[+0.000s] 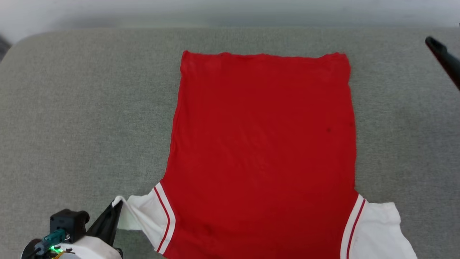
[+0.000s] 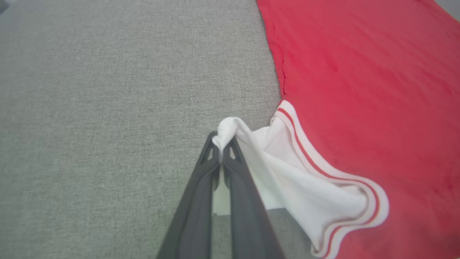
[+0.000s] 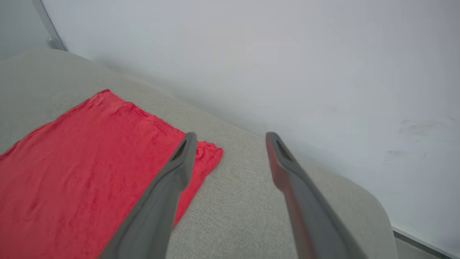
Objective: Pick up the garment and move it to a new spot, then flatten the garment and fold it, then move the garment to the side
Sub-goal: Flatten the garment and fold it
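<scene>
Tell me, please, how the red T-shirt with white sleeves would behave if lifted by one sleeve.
The red fabric T-shirt would probably hang floppy: its white sleeve bunches in the left end effector. Lying thin and flat on the grey woven cushion, it is likely light.

Head looks down; wrists oblique; all share garment (image 1: 262,144).

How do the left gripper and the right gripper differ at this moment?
The left gripper is shut, while the right gripper stands open. The left gripper pinches the garment's white sleeve; the right gripper holds nothing, over the grey cushion near the garment's far corner. Both have long dark fingers.
</scene>
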Motion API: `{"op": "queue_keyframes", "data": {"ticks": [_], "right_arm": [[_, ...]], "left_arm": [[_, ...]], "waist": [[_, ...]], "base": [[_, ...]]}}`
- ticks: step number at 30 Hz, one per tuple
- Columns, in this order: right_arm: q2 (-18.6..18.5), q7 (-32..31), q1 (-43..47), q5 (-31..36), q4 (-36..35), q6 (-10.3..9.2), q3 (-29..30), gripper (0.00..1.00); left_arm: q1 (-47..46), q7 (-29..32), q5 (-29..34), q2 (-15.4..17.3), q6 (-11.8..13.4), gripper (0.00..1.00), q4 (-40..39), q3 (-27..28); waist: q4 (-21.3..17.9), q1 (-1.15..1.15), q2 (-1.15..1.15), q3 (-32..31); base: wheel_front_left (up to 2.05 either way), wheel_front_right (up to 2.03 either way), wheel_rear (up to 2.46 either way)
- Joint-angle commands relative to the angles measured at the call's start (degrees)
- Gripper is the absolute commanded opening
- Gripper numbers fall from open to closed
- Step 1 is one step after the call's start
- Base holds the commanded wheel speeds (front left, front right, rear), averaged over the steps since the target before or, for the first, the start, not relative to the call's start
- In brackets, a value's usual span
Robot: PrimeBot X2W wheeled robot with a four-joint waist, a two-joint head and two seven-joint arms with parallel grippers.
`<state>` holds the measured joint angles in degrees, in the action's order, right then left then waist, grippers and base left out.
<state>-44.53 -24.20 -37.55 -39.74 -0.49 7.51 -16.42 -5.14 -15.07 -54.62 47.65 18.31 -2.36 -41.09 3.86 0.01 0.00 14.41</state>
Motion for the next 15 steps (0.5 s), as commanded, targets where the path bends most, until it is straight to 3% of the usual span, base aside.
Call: {"op": "queue_keyframes", "data": {"ticks": [1,9,15], "right_arm": [[0.2,-2.5,-2.3,0.0,0.8,-0.04,-0.9,1.0],[0.1,-30.9,-21.2,-4.6,10.2,-0.04,-9.1,1.0],[1.6,-44.4,-28.9,-3.6,16.7,-0.04,-13.3,1.0]], "left_arm": [[-1.3,-0.1,0.8,-0.5,-0.1,0.0,-0.3,0.4],[-5.9,-0.1,5.4,-4.0,-0.6,0.0,-1.9,1.5],[-8.7,-0.1,8.6,-6.7,-1.1,0.0,-2.9,2.6]], "waist": [[2.8,-0.01,0.0,4.2],[7.2,-0.01,0.0,12.5],[10.1,-0.01,0.0,17.9]], "base": [[0.0,0.0,0.0],[0.0,0.0,0.0],[0.0,0.0,0.0]]}}
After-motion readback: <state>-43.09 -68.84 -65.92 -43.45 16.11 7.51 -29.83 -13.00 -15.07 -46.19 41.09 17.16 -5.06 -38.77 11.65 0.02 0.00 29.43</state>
